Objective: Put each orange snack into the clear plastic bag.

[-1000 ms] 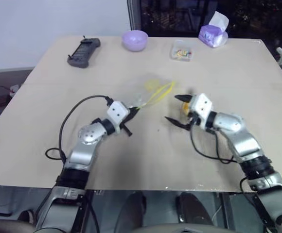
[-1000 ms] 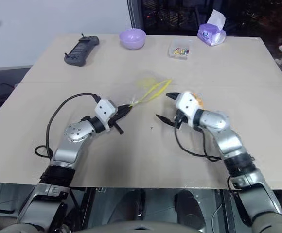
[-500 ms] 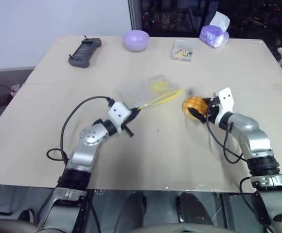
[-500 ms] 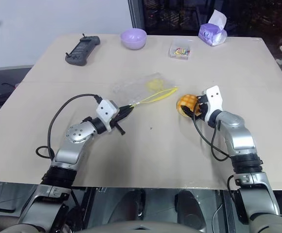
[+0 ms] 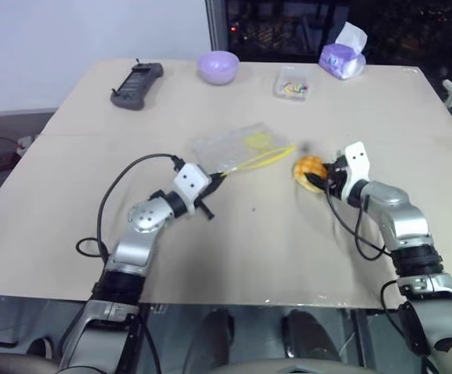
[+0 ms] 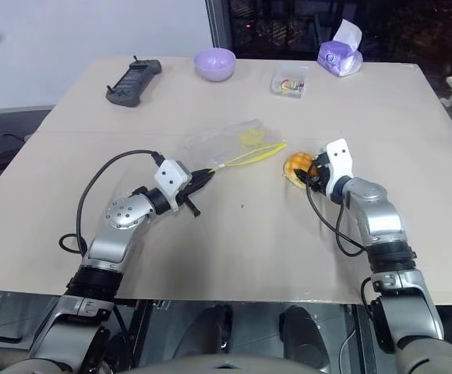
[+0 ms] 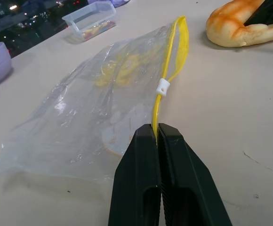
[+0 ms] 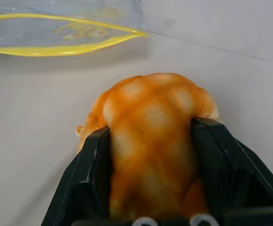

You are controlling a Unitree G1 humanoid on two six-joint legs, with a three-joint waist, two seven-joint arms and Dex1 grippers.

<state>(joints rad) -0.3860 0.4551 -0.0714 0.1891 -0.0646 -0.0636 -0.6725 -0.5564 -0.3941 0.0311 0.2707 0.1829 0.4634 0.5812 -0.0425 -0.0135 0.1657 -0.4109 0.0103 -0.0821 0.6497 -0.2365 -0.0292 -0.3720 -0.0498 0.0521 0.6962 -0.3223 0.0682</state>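
The clear plastic bag (image 5: 230, 144) lies flat on the table, its yellow zip strip (image 7: 172, 56) running toward the orange snack (image 5: 307, 167). My left gripper (image 5: 217, 179) is shut on the near end of that strip, its fingertips (image 7: 146, 136) pinching the yellow edge. The snack, a round orange-yellow bun (image 8: 150, 117), rests on the table just right of the bag's mouth. My right gripper (image 5: 313, 176) is shut on it, one black finger (image 8: 92, 160) pressed against each side.
Along the far edge stand a lilac bowl (image 5: 217, 65), a black controller (image 5: 136, 84), a small clear box of colourful bits (image 5: 293, 82) and a purple tissue pack (image 5: 343, 56). Bare table (image 5: 257, 241) lies in front of both grippers.
My right gripper swung right and down from the table's middle to the snack, and its open fingers closed on it. The left gripper kept still on the zip strip.
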